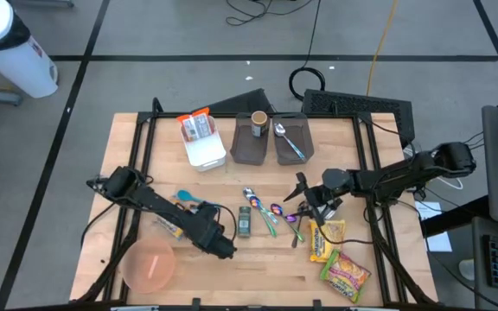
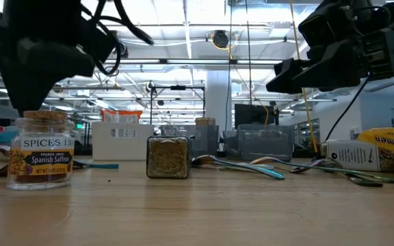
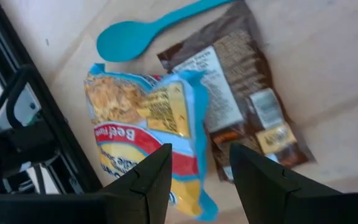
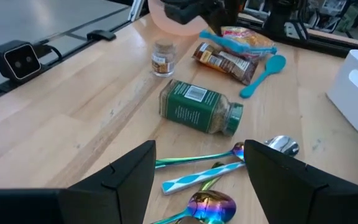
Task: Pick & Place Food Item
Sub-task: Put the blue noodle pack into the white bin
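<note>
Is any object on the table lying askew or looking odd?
Yes. The green spice jar lies on its side near the spoons, while the small saffron jar stands upright. Nothing looks spilled or damaged.

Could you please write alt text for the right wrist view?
The right tool, open, hovers over iridescent spoons on a wooden table. Beyond them a green spice jar lies on its side, with a small saffron jar, snack packets and a blue spoon farther off.
</note>
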Controlling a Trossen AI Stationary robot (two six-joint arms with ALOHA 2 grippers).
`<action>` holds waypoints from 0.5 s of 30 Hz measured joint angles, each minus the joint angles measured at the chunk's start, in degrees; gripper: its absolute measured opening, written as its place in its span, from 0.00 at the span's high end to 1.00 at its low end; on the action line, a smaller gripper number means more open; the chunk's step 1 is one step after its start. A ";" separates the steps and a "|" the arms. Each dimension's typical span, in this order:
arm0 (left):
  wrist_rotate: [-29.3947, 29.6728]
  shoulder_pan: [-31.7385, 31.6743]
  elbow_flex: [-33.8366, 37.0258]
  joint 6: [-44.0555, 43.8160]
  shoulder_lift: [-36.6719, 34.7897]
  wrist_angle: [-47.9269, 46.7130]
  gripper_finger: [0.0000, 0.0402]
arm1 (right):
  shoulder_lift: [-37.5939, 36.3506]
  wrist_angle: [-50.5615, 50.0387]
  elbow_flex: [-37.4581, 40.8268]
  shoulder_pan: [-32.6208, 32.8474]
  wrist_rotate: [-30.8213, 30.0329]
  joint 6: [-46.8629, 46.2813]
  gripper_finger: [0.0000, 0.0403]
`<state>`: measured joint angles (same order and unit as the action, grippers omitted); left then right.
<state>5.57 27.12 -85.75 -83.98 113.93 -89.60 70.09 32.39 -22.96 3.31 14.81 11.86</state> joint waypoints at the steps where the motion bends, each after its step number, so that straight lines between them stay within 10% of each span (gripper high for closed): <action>1: 0.12 -0.33 0.34 0.06 0.00 0.00 0.58 | 0.24 0.13 0.00 0.00 -0.02 0.00 0.41; 15: -0.60 -1.66 4.71 1.37 -0.02 4.36 0.58 | 1.35 0.41 0.00 0.00 -1.19 0.82 0.41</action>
<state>4.97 25.45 -81.04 -82.61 113.91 -85.24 71.44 32.80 -22.96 3.31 13.61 12.67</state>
